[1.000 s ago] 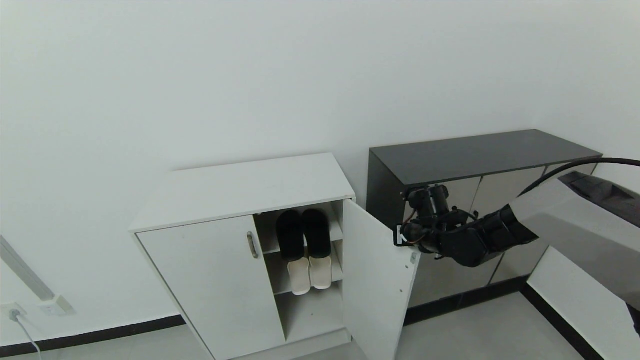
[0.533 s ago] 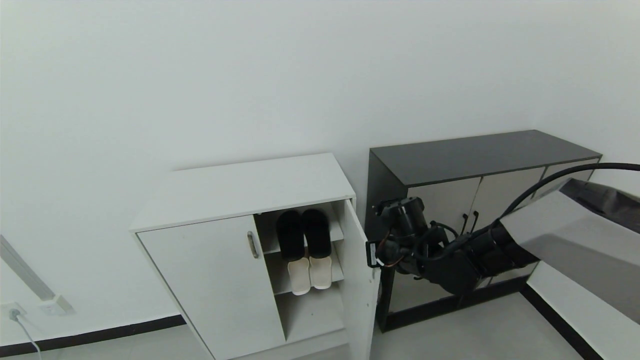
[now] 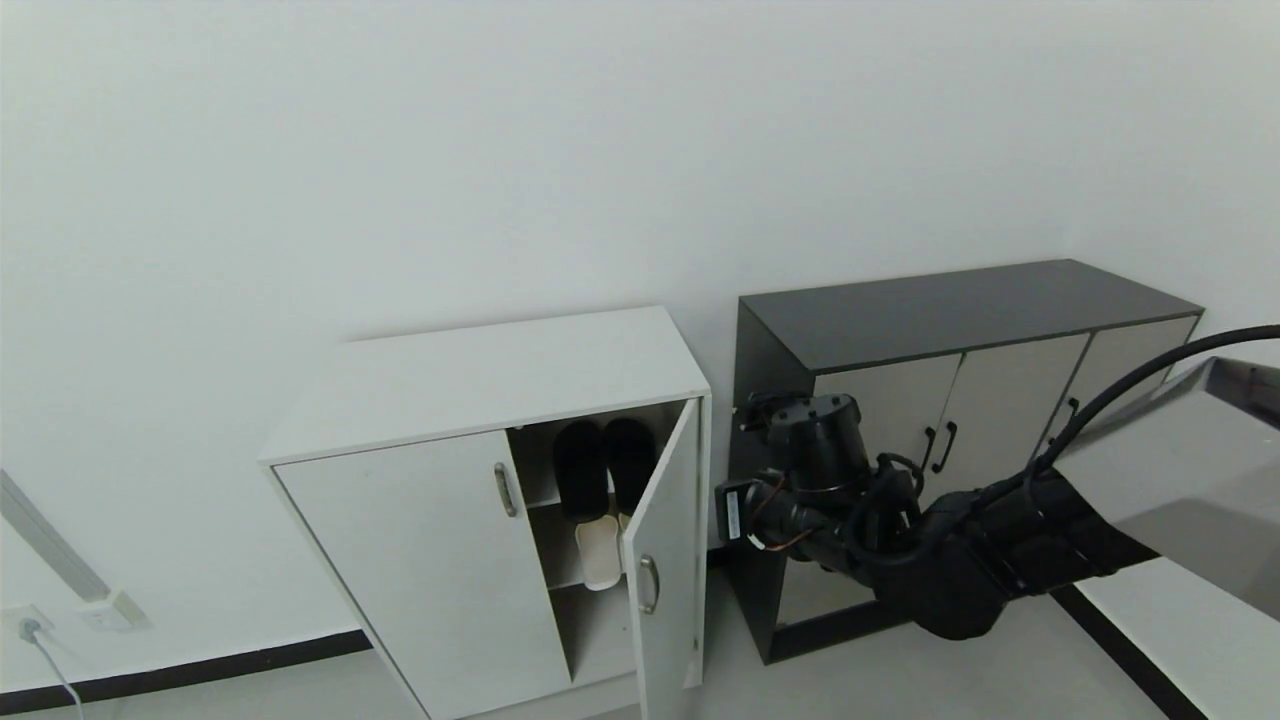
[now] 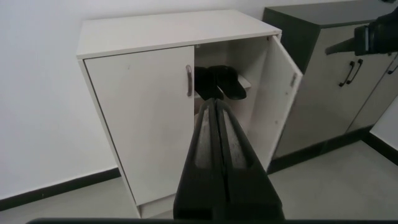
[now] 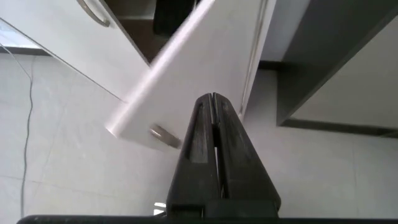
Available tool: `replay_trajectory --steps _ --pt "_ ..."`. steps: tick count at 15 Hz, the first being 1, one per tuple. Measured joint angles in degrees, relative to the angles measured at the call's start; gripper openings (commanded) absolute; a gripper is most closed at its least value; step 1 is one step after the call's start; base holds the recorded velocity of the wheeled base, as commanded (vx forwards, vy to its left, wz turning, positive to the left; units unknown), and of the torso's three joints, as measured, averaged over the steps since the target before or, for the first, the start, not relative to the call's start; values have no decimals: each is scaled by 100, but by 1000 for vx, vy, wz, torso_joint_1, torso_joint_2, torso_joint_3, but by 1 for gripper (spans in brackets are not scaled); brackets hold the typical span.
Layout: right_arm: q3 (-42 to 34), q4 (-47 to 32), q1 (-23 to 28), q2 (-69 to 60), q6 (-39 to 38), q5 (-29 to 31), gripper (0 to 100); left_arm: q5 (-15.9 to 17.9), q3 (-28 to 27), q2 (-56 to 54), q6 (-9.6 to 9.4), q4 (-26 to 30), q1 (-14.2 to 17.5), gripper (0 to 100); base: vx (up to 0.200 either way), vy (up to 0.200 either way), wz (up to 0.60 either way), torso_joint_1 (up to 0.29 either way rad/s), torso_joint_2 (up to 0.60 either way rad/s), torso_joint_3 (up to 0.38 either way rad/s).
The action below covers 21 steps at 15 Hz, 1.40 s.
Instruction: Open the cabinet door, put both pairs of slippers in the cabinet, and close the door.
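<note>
Right claw (image 5: pixel 213 97) clenched, empty, just beside half-shut cabinet door (image 3: pixel 668 520); slippers (image 3: pixel 582 470) on shelves inside.

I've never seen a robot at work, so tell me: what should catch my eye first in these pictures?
The white cabinet, against the wall, has its right door half open, showing black slippers on one shelf and cream slippers just below. The right gripper, shut, sits close outside that door, beside a dark cabinet.

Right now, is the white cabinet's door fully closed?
No, the cabinet door stands ajar, and the black slippers show through the gap beside it.
</note>
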<state>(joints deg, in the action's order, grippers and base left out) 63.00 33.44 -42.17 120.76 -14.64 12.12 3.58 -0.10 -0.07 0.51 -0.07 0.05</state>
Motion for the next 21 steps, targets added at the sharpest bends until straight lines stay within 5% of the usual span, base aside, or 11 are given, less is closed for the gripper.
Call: replay_trajectory --steps 11,17,21 --pt "-755 761 -218 -312 378 9 0 2 0 0 0 0 5 0 0 0 0 0 0 0" --pt "-903 783 -463 -260 386 -11 0 0 0 0 0 5 -2 0 0 0 600 5 3 4" --pt "-1011 1136 -485 -190 395 -96 0 0 0 0 0 0 2 0 0 0 0 0 0 0"
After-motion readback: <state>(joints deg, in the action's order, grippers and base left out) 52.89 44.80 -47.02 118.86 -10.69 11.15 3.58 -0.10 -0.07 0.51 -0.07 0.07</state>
